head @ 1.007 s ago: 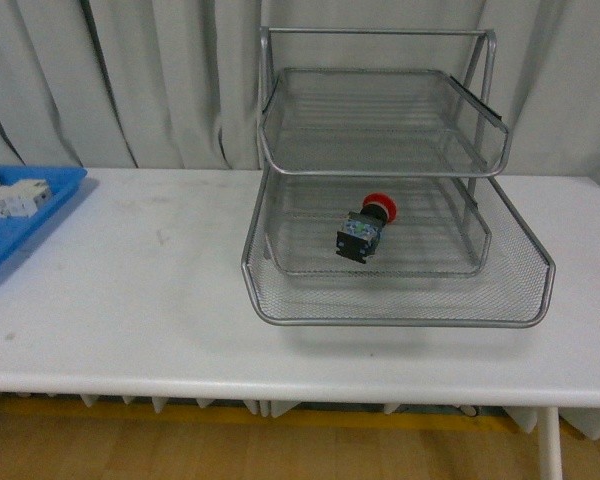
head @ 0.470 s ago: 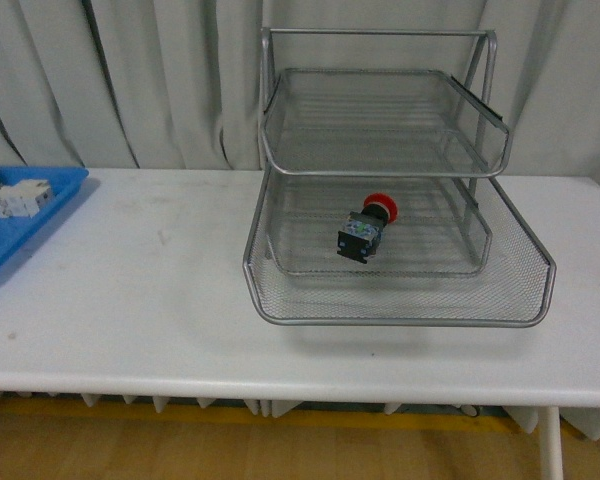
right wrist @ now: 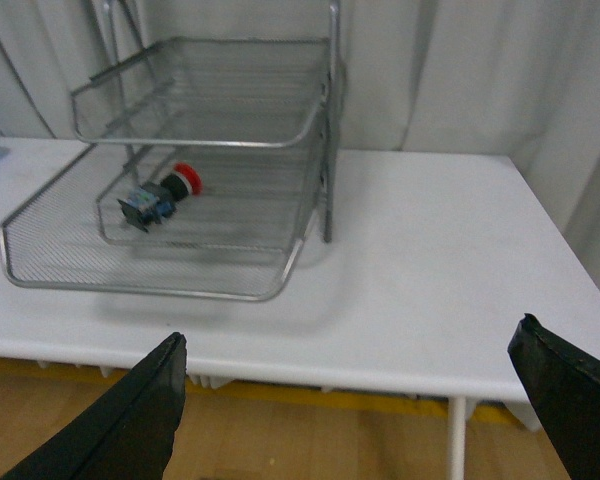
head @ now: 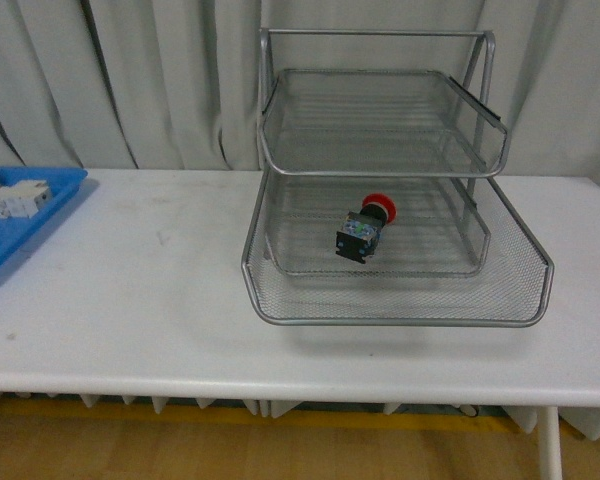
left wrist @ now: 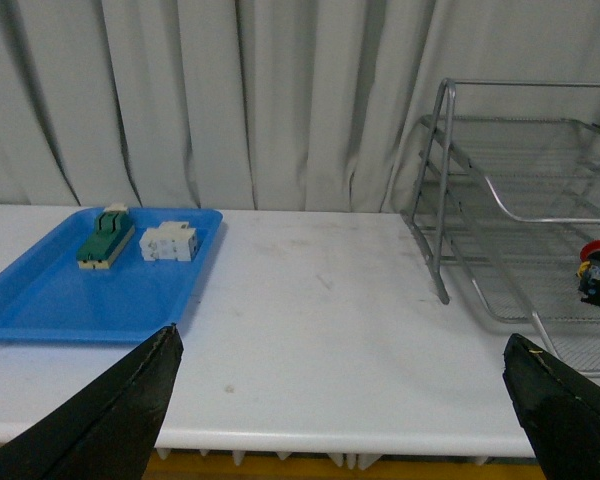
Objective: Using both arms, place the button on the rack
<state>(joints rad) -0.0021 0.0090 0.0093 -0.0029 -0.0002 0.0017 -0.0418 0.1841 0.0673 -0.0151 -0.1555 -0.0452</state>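
In the front view the white table [head: 150, 300] carries the rack [head: 395, 322] toward its far edge, right of centre, with the lowest tray drawn out toward the near edge. The button [head: 365, 228] lies on its side in the lowest tray, red cap toward the far edge. A blue tray [head: 20, 240] sits at the left edge holding a white component [head: 15, 198]. Neither arm shows here. In the left wrist view the left gripper [left wrist: 340, 345] hangs over the near edge with its fingers [left wrist: 130, 400] spread wide and nothing between them. Beyond it lie the blue tray with a green-topped block [left wrist: 105, 237] beside the white component, and the rack with the button inside. In the right wrist view the right gripper [right wrist: 350, 340] is likewise spread wide and empty off the near edge, well apart from the rack, where the button rests on the mesh.
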